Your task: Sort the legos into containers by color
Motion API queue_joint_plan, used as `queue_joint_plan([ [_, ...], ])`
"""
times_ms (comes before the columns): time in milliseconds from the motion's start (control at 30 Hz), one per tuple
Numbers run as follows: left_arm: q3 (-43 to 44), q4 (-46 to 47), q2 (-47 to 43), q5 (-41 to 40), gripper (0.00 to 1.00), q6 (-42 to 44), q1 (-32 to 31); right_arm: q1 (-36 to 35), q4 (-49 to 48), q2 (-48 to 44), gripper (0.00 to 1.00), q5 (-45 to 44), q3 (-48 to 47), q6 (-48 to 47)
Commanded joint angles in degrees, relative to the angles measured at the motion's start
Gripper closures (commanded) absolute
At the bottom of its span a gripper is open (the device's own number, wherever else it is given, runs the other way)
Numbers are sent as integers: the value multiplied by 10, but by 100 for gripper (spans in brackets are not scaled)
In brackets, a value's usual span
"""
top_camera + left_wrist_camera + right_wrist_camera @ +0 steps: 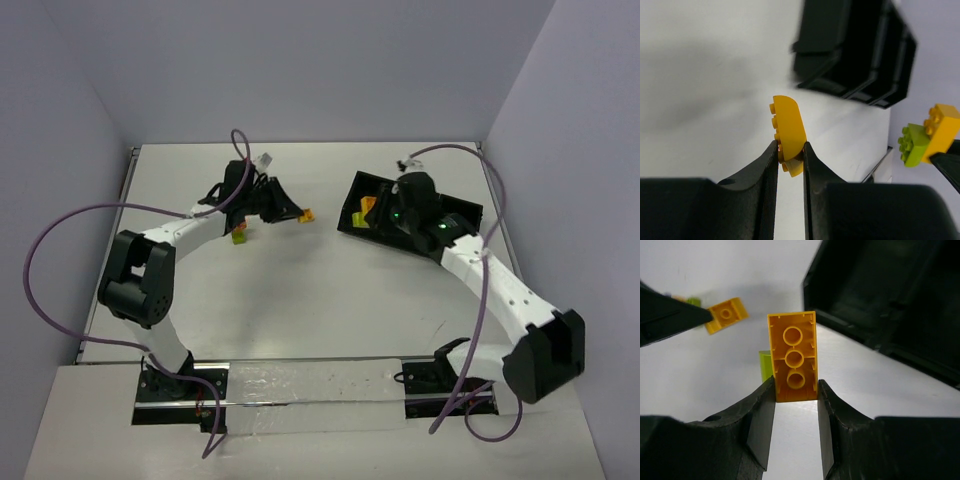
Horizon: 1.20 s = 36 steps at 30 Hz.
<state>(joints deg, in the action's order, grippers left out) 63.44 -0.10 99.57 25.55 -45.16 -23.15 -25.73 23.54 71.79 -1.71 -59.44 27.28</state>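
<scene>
The left hand (790, 144) pinches an orange-yellow brick (787, 117) by its end, the right hand (796, 382) a second brick (792, 345); both should travel gently into one compartment of the tray (855, 55)

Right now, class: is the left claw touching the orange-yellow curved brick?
Touching. The left wrist view shows the left claw pinching the orange-yellow curved brick, pressed against it on both sides with no gap.

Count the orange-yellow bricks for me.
3: a curved brick in the left gripper, a long brick in the right gripper, a third brick against a lime brick on the table. The tray may hide more.
</scene>
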Motion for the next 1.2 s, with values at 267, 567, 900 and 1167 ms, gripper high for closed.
queue_joint_plan([
  [267,423,-37,231,3,100,-1,-87,112,112,-221,100,-83,9,-2],
  [567,599,-62,376,2,100,-8,-114,115,161,-255,100,-98,7,0],
  [900,569,-74,351,-2,10,15,-119,117,148,-236,100,-93,8,-7],
  [1167,448,-89,155,-13,24,50,-146,117,105,-207,100,-30,8,-7],
])
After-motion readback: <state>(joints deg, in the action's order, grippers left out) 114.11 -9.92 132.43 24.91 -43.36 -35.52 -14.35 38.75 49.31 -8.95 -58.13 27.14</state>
